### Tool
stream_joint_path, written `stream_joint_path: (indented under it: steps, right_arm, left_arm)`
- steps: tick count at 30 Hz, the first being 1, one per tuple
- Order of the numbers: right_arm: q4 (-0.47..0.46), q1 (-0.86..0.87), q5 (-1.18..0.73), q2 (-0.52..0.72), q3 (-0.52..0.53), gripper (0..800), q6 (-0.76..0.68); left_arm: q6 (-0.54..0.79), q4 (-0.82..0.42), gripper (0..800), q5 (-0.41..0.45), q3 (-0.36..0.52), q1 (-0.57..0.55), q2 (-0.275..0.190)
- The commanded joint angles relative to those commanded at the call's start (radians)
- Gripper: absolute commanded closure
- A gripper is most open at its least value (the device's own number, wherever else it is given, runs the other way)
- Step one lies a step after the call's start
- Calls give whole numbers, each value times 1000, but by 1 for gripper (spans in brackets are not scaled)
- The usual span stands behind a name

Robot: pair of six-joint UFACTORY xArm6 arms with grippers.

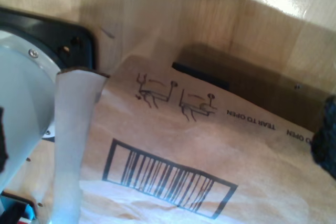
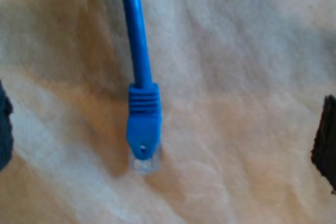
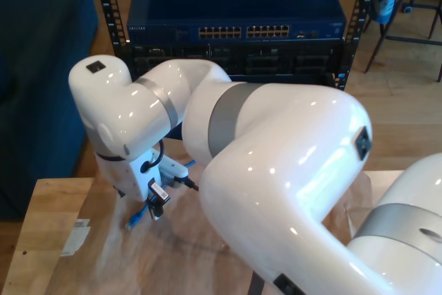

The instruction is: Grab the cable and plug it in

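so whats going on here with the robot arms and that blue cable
Two robot arms are working over a wooden table covered with brown paper. My second end effector hangs above the blue cable, whose plug lies flat on the paper between the open fingers, not yet gripped. My first end effector looks down at a barcode printed on the paper. A network switch with rows of ports sits in the rack behind the table.
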State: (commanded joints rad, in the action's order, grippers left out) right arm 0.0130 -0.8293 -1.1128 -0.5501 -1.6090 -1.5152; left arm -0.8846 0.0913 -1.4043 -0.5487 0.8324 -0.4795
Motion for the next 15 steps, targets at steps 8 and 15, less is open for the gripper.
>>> stream_joint_path:
  steps: [8,15]
  right_arm:
    - [-2,26,23,-34,-5,8,-29]
    - [0,35,21,-32,-2,68,-51]
  left_arm:
    - [0,0,0,2,-3,0,8]
    - [0,0,0,2,-3,0,11]
